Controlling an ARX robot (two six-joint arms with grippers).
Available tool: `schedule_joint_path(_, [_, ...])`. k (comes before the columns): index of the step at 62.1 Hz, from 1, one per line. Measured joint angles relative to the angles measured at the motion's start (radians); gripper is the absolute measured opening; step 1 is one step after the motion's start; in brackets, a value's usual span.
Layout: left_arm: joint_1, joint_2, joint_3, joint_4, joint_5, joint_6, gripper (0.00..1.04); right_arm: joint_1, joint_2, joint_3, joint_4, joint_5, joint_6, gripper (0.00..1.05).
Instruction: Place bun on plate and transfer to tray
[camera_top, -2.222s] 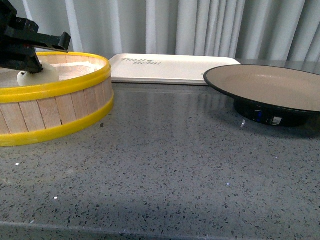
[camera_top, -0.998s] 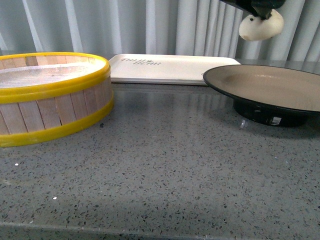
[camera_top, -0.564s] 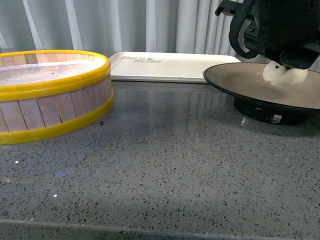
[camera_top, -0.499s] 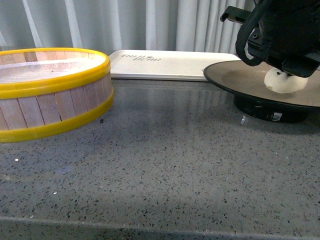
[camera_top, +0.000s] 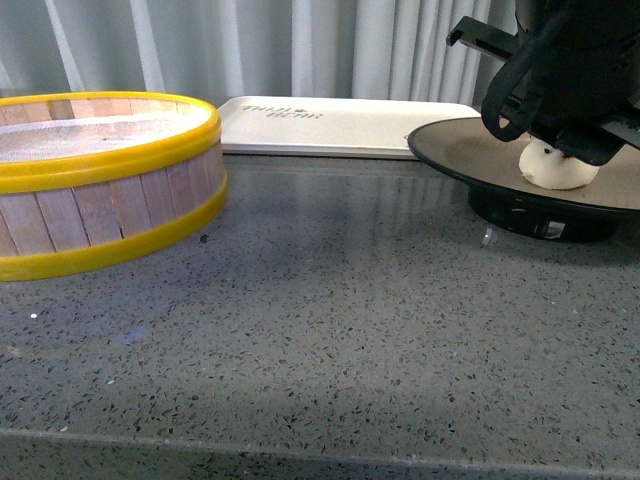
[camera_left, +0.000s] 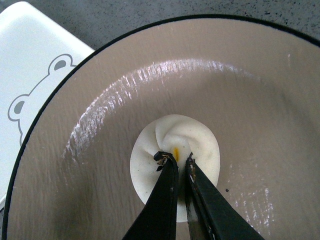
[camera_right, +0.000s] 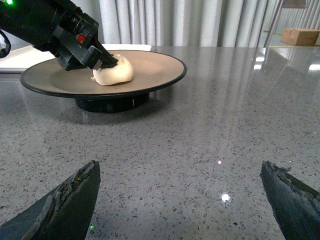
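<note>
The white pleated bun (camera_top: 556, 166) rests on the tan plate (camera_top: 470, 148) with the black rim, at the right of the counter. My left gripper (camera_left: 175, 161) is shut on the bun's (camera_left: 176, 141) pinched top, its fingers nearly together. From the right wrist view the bun (camera_right: 114, 72) sits on the plate (camera_right: 155, 65) with the left arm over it. My right gripper (camera_right: 179, 175) is open and empty above bare counter, well apart from the plate. The cream tray (camera_top: 340, 126) lies flat at the back, behind the plate, and shows in the left wrist view (camera_left: 30, 65) with a bear print.
A round wooden steamer basket (camera_top: 95, 190) with yellow rims stands at the left. Grey curtains hang behind the counter. A cardboard box (camera_right: 300, 36) sits far off beyond the counter's far end.
My left gripper carried the bun from the steamer basket across to the right and lowered it onto the plate; in the last half second it dropped slightly and settled.
</note>
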Motion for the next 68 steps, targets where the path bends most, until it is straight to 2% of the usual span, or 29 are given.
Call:
schedule_joint_path(10, [0.000,0.001,0.000,0.000,-0.006,0.007,0.04,0.000,0.000,0.000,0.000,0.000,0.000,0.96])
schedule_joint_path(13, [0.000,0.001,0.000,-0.002,-0.005,0.008,0.08,0.000,0.000,0.000,0.000,0.000,0.000,0.96])
schedule_joint_path(26, [-0.003,0.001,0.002,-0.014,0.011,0.023,0.47,0.000,0.000,0.000,0.000,0.000,0.000,0.96])
schedule_joint_path(47, [-0.005,0.001,0.026,-0.034,0.033,0.014,0.98,0.000,0.000,0.000,0.000,0.000,0.000,0.96])
schedule_joint_path(60, [0.027,-0.029,0.048,-0.027,0.033,-0.045,0.98,0.000,0.000,0.000,0.000,0.000,0.000,0.96])
schedule_joint_path(68, [0.077,-0.108,0.023,0.036,-0.001,-0.086,0.98,0.000,0.000,0.000,0.000,0.000,0.000,0.96])
